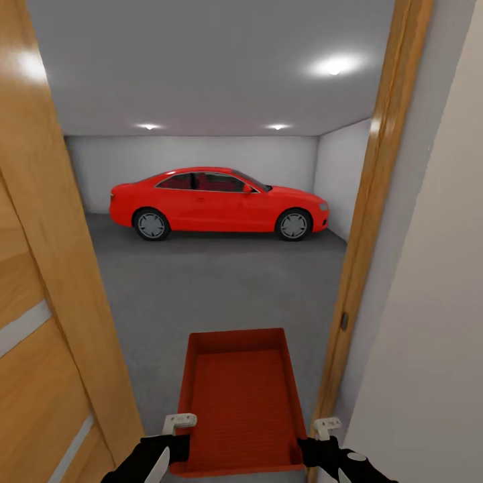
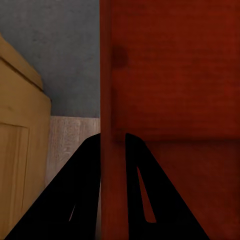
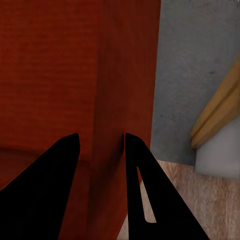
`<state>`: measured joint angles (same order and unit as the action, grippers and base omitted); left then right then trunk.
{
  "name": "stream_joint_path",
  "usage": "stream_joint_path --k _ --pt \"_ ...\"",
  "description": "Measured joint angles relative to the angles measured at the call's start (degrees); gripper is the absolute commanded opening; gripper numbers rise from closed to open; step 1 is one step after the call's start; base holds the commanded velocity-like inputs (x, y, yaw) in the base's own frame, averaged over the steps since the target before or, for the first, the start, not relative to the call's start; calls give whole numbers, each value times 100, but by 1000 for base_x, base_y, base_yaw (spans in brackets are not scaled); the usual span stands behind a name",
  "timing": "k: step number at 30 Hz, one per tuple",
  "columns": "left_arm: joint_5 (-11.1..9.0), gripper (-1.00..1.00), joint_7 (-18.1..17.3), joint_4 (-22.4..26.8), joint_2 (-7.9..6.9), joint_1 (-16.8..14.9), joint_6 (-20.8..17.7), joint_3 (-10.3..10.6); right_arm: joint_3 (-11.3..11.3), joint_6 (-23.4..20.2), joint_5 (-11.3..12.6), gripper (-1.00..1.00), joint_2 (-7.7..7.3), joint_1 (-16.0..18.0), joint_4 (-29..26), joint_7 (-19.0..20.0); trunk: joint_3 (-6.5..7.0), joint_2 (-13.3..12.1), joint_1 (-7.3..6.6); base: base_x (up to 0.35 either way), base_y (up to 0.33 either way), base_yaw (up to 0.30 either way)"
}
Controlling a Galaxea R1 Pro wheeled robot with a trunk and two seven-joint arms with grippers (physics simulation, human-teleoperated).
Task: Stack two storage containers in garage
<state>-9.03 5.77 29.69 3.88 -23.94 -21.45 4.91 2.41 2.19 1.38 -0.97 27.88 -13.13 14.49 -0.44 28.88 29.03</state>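
One red-orange open-top storage container (image 1: 238, 396) hangs level in front of me, its far end reaching through a doorway over the garage's dark grey concrete floor (image 1: 215, 288). My left gripper (image 1: 180, 436) is shut on the container's left wall near its near corner, fingers astride the thin wall (image 2: 112, 136). On the opposite wall my right gripper (image 1: 315, 439) is shut the same way (image 3: 101, 136). The container's ribbed inside (image 2: 175, 75) (image 3: 60, 65) holds nothing. The living room is out of view.
An open wooden door (image 1: 40, 302) stands close on the left, a wooden door frame (image 1: 365, 221) and beige wall (image 1: 429, 335) close on the right. A red car (image 1: 218, 201) is parked across the garage's far wall. Light wood planks (image 3: 200, 200) lie beneath the grippers.
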Motion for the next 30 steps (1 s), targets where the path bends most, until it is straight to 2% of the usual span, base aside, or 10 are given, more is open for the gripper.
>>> stream_joint_path --k 5,21,30 --pt "-7 -100 15 13 5 0 -13 7 -7 0 -1 -100 -5 1 2 10 0 0 2 175 1 0" --pt "-3 -100 20 -6 17 0 3 2 -6 0 -4 -100 -17 -2 -1 20 0 0 3 13 0 0" --pt "-3 -100 16 12 9 0 -10 3 -5 0 -3 -100 -9 1 -3 13 0 0 0 279 0 0"
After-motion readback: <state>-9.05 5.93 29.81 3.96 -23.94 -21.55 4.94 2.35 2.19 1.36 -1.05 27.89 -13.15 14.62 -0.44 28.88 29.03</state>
